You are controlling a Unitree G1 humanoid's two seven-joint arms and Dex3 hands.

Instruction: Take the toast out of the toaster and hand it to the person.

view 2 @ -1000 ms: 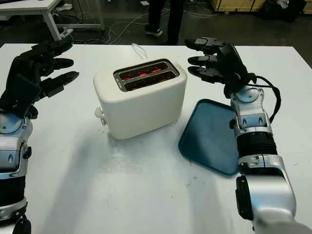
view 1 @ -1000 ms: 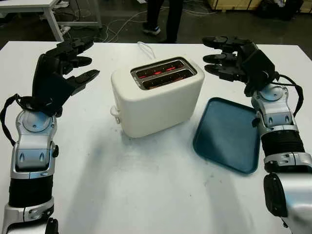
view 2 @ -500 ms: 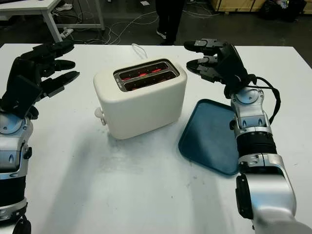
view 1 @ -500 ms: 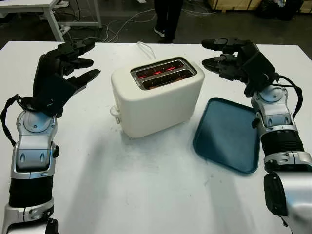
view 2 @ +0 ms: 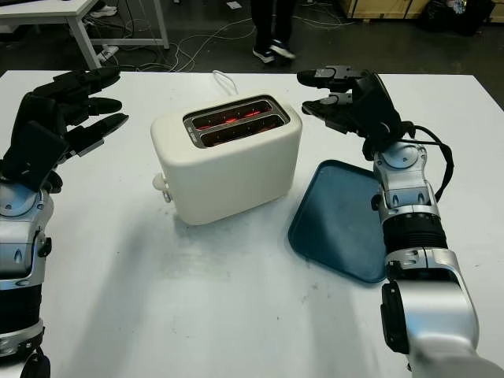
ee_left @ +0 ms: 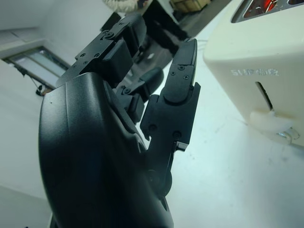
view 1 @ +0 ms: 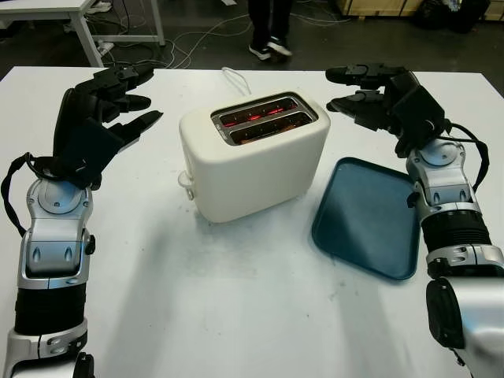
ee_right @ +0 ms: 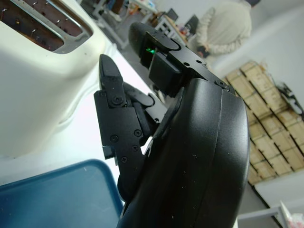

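1. Spanning the whole scene: white table (view 1: 236,299), with the toaster (view 1: 256,169) as landmark near its middle.
2. Standing upright and skewed on the table: toaster, long axis running from near-left to far-right, lever knob on its near-left end, white cord trailing off its far side.
3. Lying flat just right of the toaster, close but apart from it: blue tray (view 1: 366,216).
4. Hovering left of the toaster, well apart and raised off the table: left hand (view 1: 106,106), open, holding nothing, fingers pointing toward the toaster's left end.
5. Hovering just beside the toaster's far-right corner, at about the height of its top: right hand (view 1: 370,90), open, holding nothing, fingers aimed across toward the slots. Judged the nearer hand to the slots, so likelier to make the pick.
6. Running along the toaster's top, parallel to its long axis: two slots (view 1: 264,118), glowing red inside. No toast standing proud of them; whether a slice sits down inside, cannot tell.
7. Showing beyond the table's far edge, past the toaster: a person's legs and shoes (view 1: 268,43) on the floor, the side any hand-over would probably go.
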